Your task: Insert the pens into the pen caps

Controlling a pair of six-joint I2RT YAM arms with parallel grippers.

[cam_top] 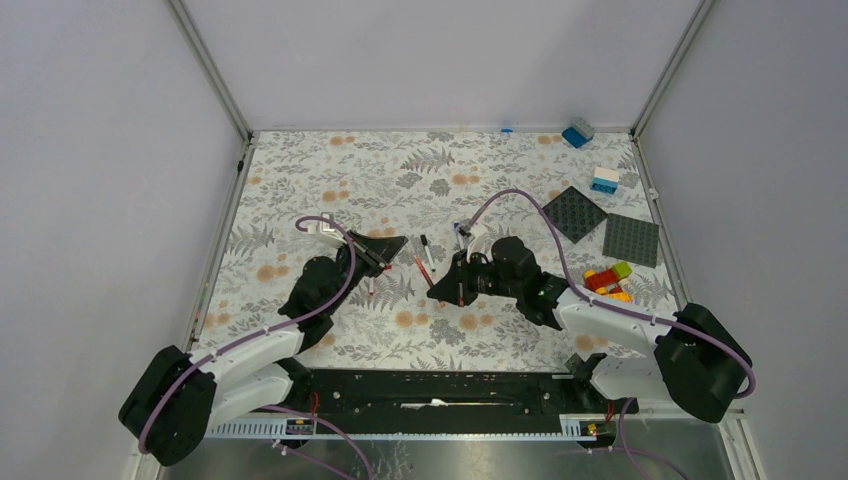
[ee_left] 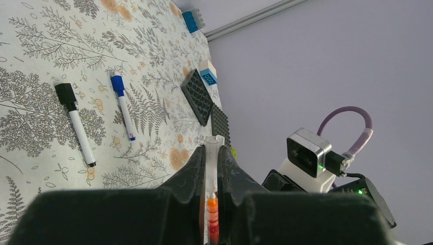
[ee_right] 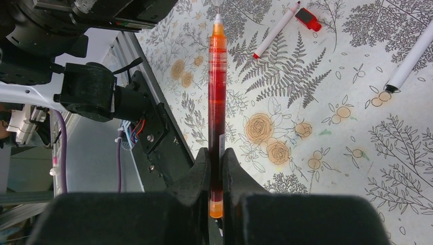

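My right gripper [ee_right: 216, 153] [cam_top: 440, 290] is shut on the rear of a red pen [ee_right: 216, 92] [cam_top: 424, 272], whose orange tip points toward the left arm. My left gripper [ee_left: 213, 153] [cam_top: 398, 243] is shut on a translucent pen cap [ee_left: 213, 144] that juts past its fingertips. The red pen's tip [ee_left: 212, 206] shows in the gap between the left fingers, at the cap's near end; I cannot tell whether it is inside. On the mat lie a black-capped pen [ee_left: 76, 122], a blue-capped pen [ee_left: 122, 104], and a white pen with a red end [ee_right: 273, 33] beside a loose red cap [ee_right: 309, 19].
Two grey baseplates [cam_top: 575, 213] [cam_top: 631, 240] lie at the right. Near them are a white-and-blue brick [cam_top: 604, 180], a blue brick [cam_top: 577, 132] by the back wall, and a pile of coloured bricks [cam_top: 610, 282]. Grey walls enclose the flowered mat [cam_top: 330, 170].
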